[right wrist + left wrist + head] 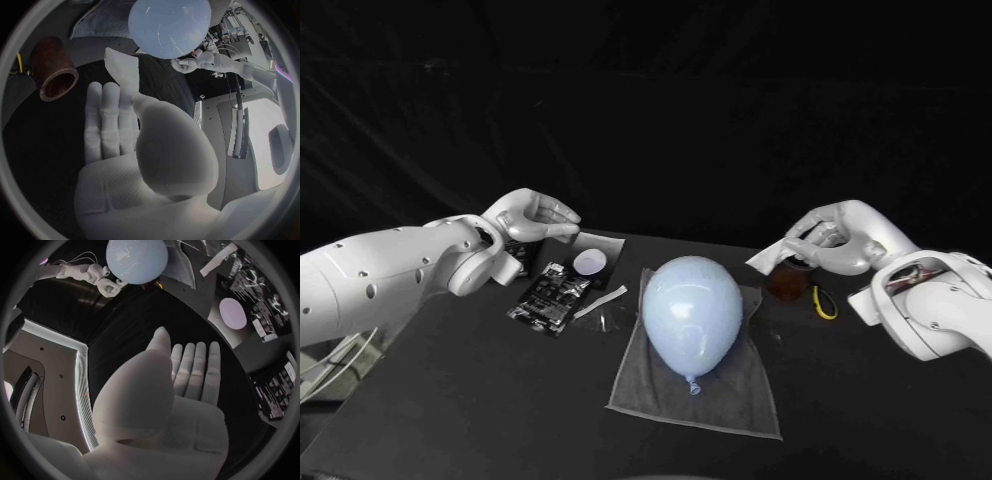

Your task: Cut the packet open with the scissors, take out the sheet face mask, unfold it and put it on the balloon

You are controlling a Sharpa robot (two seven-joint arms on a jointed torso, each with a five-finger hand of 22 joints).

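Observation:
A pale blue balloon (pixel 692 308) lies on a grey cloth (pixel 733 400) in the middle of the table; it also appears in the wrist views (pixel 137 260) (pixel 169 25). A black packet with a pale round mark (pixel 590 262) (pixel 232 320) lies left of it, beside a second dark printed packet (pixel 553 297). Yellow-handled scissors (pixel 826 302) lie right of a brown cup (pixel 788 280) (pixel 56 75). My left hand (pixel 531 220) (pixel 181 390) hovers just left of the marked packet, fingers straight, holding nothing. My right hand (pixel 826 240) (pixel 119 130) hangs over the cup, pinching a thin white strip.
A white strip (pixel 600 302) lies between the printed packet and the cloth. The table's back edge runs just behind both hands. Bare black tabletop (pixel 444 400) stretches in front of the packets.

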